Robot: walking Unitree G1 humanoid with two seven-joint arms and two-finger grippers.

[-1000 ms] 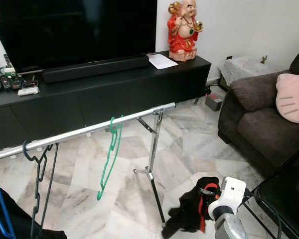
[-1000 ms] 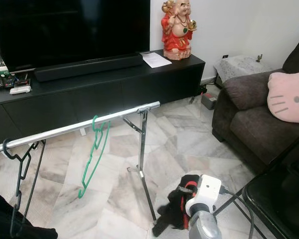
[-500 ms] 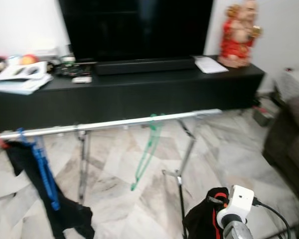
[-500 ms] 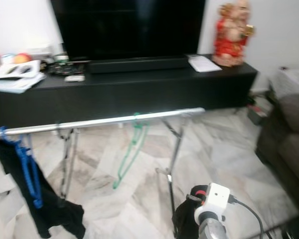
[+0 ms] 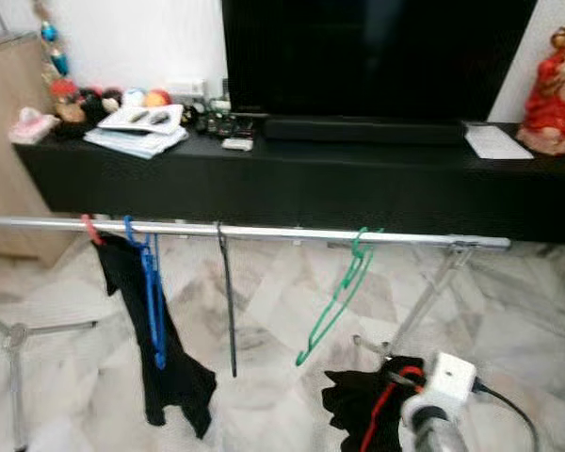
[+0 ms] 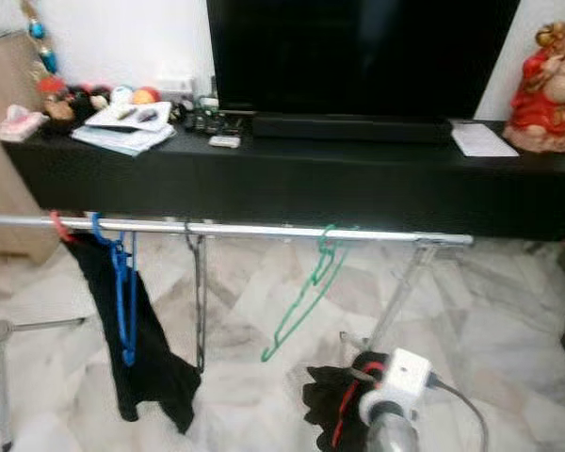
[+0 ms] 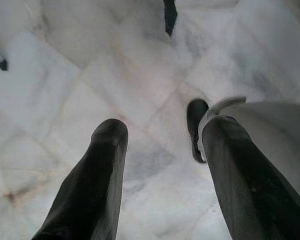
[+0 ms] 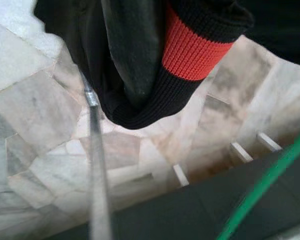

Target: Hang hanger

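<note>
- Right gripper [image 8: 140,65]: jaws clamp a black garment with red band [image 5: 372,414], below the rail [image 5: 264,231].
- Green hanger [image 5: 337,297] hangs above it.
- Left gripper [image 7: 162,165]: jaws wide, over marble floor [image 7: 140,75].

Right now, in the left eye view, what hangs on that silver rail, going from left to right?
Red hanger with a black garment → blue hanger → black hanger → green hanger, all on the rail.

Even indoor light, eye views slightly soft, w/ wrist blur
</note>
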